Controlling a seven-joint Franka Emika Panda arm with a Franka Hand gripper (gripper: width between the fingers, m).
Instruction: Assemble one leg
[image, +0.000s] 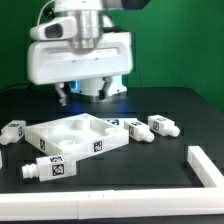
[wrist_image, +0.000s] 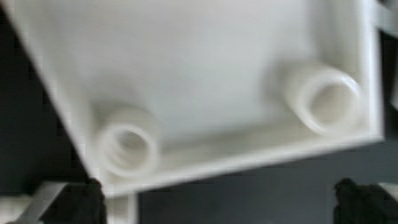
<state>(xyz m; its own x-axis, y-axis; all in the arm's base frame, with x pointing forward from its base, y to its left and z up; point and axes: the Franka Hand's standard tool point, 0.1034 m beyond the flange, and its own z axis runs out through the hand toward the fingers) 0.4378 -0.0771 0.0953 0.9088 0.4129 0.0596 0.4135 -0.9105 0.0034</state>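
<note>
No leg is mounted yet. Several small white tagged block legs lie on the black table (image: 180, 105) beside the large flat white square panel (image: 75, 135), whose round sockets (wrist_image: 326, 100) seem empty. The fingers (wrist_image: 68, 203) hover above it, spread apart and holding nothing.

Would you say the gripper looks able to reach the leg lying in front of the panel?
Probably yes: that leg lies on the table with nothing over it, and the open gripper hovers above the panel.

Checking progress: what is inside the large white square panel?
Nothing loose lies in the panel: its recess is bare white, and the wrist view shows two round sockets, both empty. Its near rim hides some floor; its other corners are outside the wrist view.
</note>
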